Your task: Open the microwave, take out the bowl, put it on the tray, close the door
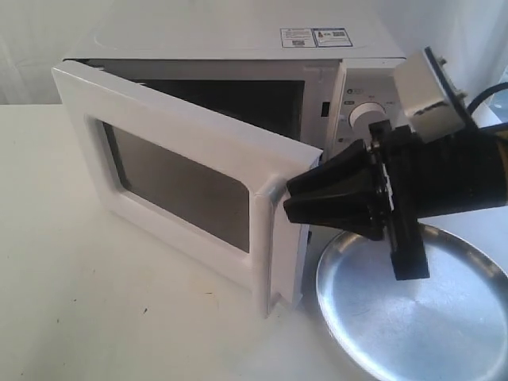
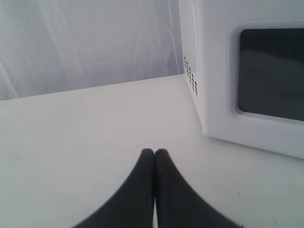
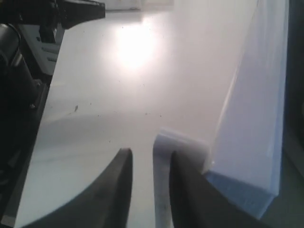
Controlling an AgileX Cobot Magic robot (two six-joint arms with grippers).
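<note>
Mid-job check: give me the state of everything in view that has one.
microwave: open, cavity dark.
door: swung partly open.
right tool: open, straddling the door's handle, gap on one side.
left tool: shut, empty, above the table.
tray: on the table, visible part bare.
bowl: not visible.

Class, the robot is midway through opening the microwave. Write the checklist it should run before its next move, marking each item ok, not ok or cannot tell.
1. Door open wide enough to reach in: not ok, only partly swung.
2. Handle between the jaws of the right end effector: ok.
3. Jaws clamped on it: not ok, a gap shows on one side.
4. Bowl inside the microwave: cannot tell, the cavity is dark.
5. Tray free for the bowl: ok, bare where visible.
6. Left end effector shut, apart from the door: ok.
</note>
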